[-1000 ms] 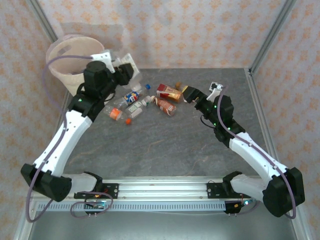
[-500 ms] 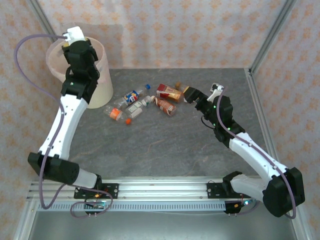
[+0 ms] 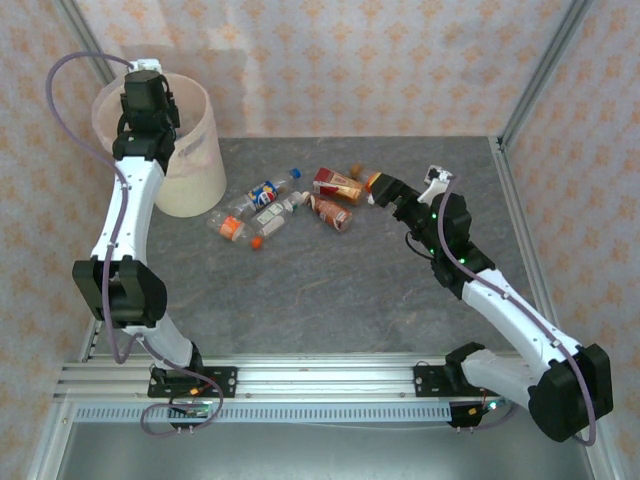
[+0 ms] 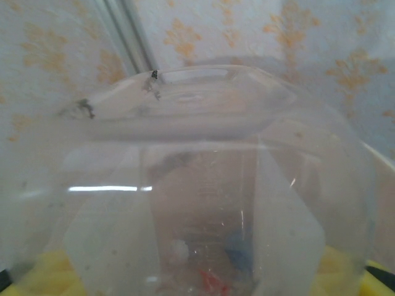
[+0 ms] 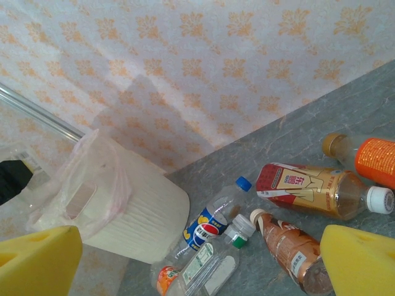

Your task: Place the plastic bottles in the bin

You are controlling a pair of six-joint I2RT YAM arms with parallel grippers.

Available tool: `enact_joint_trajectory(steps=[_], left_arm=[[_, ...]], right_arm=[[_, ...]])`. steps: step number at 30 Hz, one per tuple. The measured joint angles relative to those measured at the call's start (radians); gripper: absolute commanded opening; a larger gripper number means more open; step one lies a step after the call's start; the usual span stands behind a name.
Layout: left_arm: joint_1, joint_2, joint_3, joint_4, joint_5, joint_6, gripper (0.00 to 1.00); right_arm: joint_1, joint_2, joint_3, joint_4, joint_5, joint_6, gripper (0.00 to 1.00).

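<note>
Where the bin [image 3: 203, 160] stands: left claw [image 3: 145, 90] above, clamped on a clear bottle [image 4: 197, 160]
Right claw [image 3: 380, 188]: apart, near loose bottles [image 3: 335, 185] on table [image 3: 330, 290]

Two arms, white link shells, black joint housings. Left arm [image 3: 127, 215], frame left: looping purple-grey cable [image 3: 51, 95]. Right arm [image 3: 505, 305]: small green lights [image 3: 431, 214]. right gripper [image 5: 197, 268]: yellow foam finger pads [image 5: 37, 259].

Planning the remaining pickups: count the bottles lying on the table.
6 I can make out, right to left from above: orange-label bottle, red-label bottle, brown bottle, Pepsi bottle, green-capped clear bottle, and orange-marked bottle nearest the bin. More may hide in that left cluster.
</note>
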Motion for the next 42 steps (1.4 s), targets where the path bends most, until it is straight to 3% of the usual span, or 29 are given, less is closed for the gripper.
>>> enact_joint_trajectory(steps=[8, 15, 19, 21, 24, 32, 35, 42], left_arm=[[0.020, 0.056, 0.113, -0.181, 0.193, -0.020, 0.78], [0.022, 0.056, 0.121, -0.239, 0.301, -0.065, 0.88], [0.019, 0.030, 0.116, -0.256, 0.364, -0.142, 1.00], [0.010, -0.005, 0.093, -0.254, 0.378, -0.184, 1.00], [-0.045, -0.093, 0.025, -0.243, 0.333, -0.268, 1.00], [-0.359, -0.277, -0.210, -0.193, 0.047, -0.513, 1.00], [-0.407, -0.317, -0.348, -0.174, -0.016, -0.622, 1.00], [-0.422, -0.374, -0.657, -0.166, -0.099, -0.867, 1.00]], right_arm=[[0.000, 0.000, 0.000, -0.001, 0.001, -0.010, 0.99], [0.000, 0.000, -0.002, -0.008, 0.004, -0.011, 0.99], [0.000, 0.000, -0.003, -0.008, 0.005, -0.013, 0.99], [0.000, 0.000, -0.005, -0.008, 0.008, -0.013, 0.99], [0.000, 0.000, -0.016, -0.007, 0.016, -0.013, 0.99], [0.000, 0.000, -0.043, -0.007, 0.031, -0.015, 0.99], [0.000, -0.002, -0.056, -0.007, 0.039, -0.025, 0.99], [0.000, -0.028, -0.080, -0.011, 0.072, -0.038, 0.99]])
